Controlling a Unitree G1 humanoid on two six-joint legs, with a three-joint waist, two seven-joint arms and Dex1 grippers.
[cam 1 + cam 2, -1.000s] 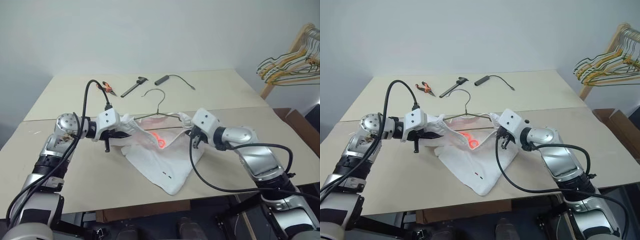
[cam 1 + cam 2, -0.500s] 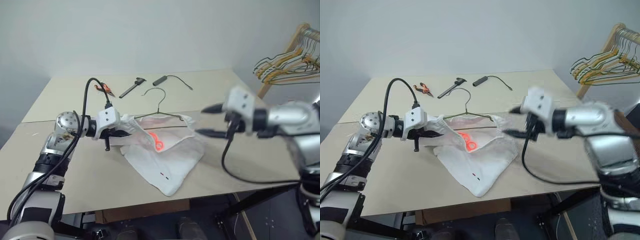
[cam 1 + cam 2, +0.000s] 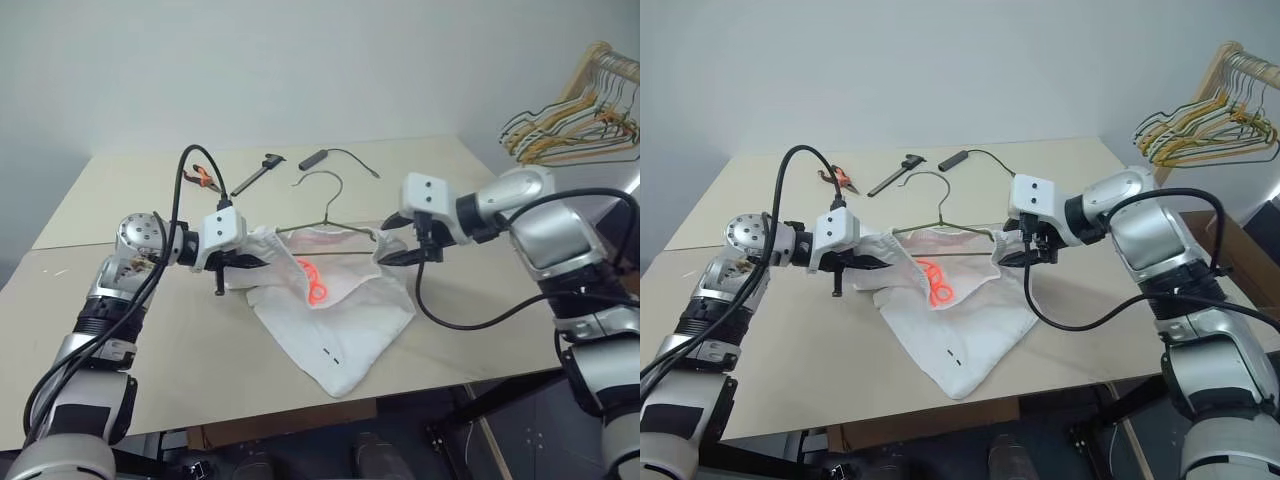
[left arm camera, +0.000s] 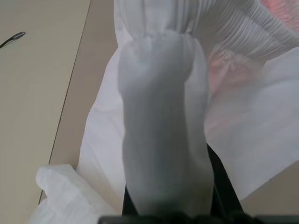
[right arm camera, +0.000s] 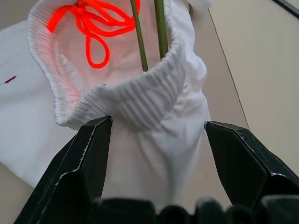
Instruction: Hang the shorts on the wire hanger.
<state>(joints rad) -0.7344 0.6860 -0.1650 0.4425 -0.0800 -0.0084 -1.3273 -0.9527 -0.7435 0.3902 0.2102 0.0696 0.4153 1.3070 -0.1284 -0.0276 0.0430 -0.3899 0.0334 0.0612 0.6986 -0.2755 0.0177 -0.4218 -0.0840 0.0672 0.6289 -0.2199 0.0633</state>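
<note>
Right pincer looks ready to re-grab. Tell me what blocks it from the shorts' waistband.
Nothing visible does. The right pincer stands open with the waistband's end straight ahead between its fingers. The hanger wire runs into the shorts just beyond.

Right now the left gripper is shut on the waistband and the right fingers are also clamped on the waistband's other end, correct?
Not quite. The left gripper is shut on the shorts, but the right gripper is open: in the right wrist view its fingers stand apart on either side of the waistband.
</note>
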